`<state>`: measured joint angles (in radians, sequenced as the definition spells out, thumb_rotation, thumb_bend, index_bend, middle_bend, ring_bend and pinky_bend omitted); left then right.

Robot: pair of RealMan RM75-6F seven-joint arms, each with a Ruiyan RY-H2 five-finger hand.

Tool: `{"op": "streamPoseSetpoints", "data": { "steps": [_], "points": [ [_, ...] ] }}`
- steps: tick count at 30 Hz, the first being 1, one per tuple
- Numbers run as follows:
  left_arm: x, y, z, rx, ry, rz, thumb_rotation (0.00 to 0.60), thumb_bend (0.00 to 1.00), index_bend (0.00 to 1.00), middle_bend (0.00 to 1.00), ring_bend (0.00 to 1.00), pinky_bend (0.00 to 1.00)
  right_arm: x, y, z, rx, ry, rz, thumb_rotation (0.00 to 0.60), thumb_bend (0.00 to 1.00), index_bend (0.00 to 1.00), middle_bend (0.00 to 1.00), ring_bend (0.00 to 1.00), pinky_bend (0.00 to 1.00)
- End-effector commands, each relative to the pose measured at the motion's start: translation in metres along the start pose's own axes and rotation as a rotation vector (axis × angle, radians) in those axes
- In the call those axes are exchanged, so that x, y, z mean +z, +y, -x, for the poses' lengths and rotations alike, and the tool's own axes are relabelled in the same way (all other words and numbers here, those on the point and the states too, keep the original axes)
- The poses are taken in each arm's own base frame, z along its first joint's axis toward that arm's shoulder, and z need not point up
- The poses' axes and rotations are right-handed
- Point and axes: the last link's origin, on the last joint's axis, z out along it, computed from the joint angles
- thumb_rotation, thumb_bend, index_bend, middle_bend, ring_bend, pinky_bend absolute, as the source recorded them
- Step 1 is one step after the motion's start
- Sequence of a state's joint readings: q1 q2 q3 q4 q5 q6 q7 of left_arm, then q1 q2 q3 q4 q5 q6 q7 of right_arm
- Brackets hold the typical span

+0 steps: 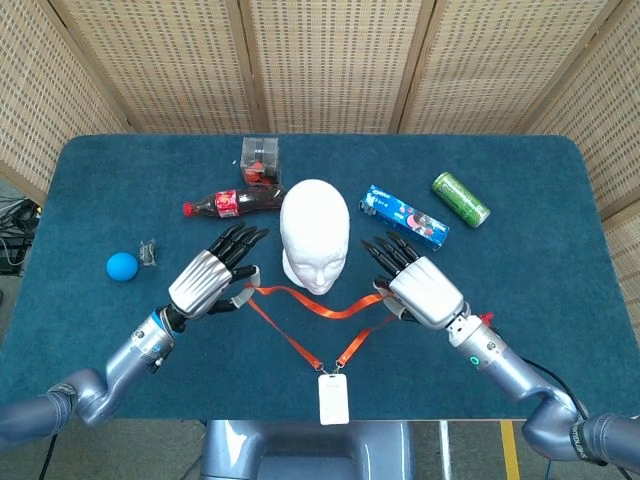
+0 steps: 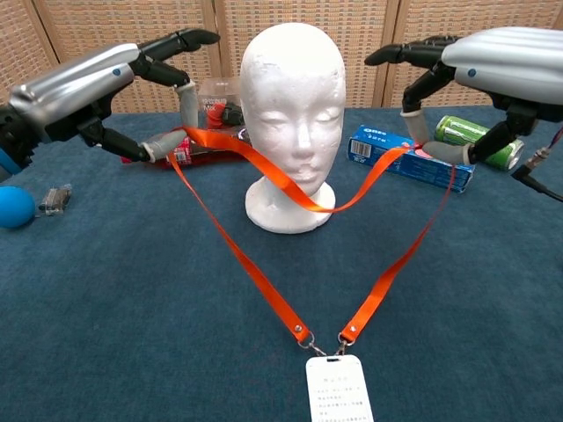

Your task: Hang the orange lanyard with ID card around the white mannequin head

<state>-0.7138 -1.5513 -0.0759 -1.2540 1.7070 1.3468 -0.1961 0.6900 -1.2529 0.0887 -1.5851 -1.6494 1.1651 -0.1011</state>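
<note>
The white mannequin head (image 1: 315, 236) (image 2: 294, 114) stands upright mid-table, facing me. The orange lanyard (image 1: 300, 299) (image 2: 252, 268) is stretched in a V in front of it, its top strap sagging across the neck (image 2: 299, 195). My left hand (image 1: 208, 279) (image 2: 106, 91) pinches the strap's left end between thumb and a finger, raised at about mouth height. My right hand (image 1: 420, 288) (image 2: 475, 79) pinches the right end at the same height. The ID card (image 1: 333, 399) (image 2: 339, 390) lies at the V's bottom, near the table's front edge.
A cola bottle (image 1: 233, 203) lies behind the left hand, with a clear box (image 1: 260, 160) beyond it. A blue packet (image 1: 404, 217) and a green can (image 1: 461, 199) lie to the right. A blue ball (image 1: 122, 266) and a small clip (image 1: 149, 252) sit far left.
</note>
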Motion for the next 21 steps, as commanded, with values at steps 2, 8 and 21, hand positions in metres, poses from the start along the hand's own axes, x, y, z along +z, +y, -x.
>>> {"op": "streamPoseSetpoints", "data": {
  "steps": [2, 8, 21],
  "points": [
    [0.009, -0.003, -0.016, -0.003, 0.038, -0.032, 0.600, 0.48, 0.72, 0.00, 0.00, 0.00, 0.005, 0.001, -0.016, 0.048, 0.046, 0.022, 0.600, 0.72, 0.77, 0.05, 0.00, 0.00],
    [0.022, -0.008, -0.043, -0.053, 0.064, -0.105, 0.600, 0.48, 0.72, 0.00, 0.00, 0.00, 0.015, 0.007, -0.048, 0.189, 0.129, 0.084, 0.600, 0.72, 0.77, 0.06, 0.00, 0.00],
    [0.051, -0.009, -0.079, -0.231, 0.048, -0.233, 0.600, 0.48, 0.72, 0.00, 0.00, 0.00, 0.039, 0.032, -0.102, 0.449, 0.275, 0.209, 0.600, 0.72, 0.77, 0.08, 0.00, 0.00]
  ]
}}
